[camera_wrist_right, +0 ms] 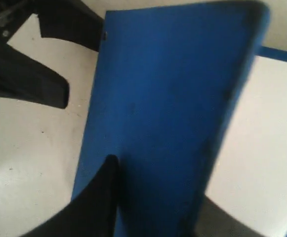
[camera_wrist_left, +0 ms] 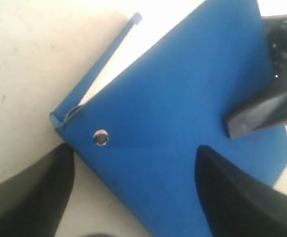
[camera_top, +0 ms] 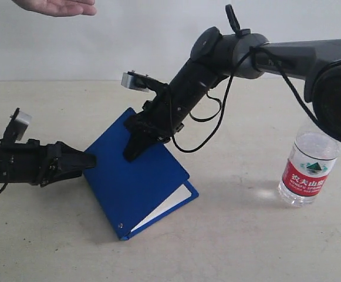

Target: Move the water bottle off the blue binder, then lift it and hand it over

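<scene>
The blue binder rests on its near edge, its cover tilted up and white pages showing underneath. My right gripper reaches down from the right and is shut on the cover's raised far edge, one finger on top of the cover and the other under it. At the binder's left edge my left gripper lies low and open, with its fingers at the left corner. The water bottle stands upright on the table to the right, off the binder, its cap hidden behind my right arm.
A person's open hand hovers at the top left, above the table's far side. A black cable loops from my right arm over the binder. The tabletop is pale and plain.
</scene>
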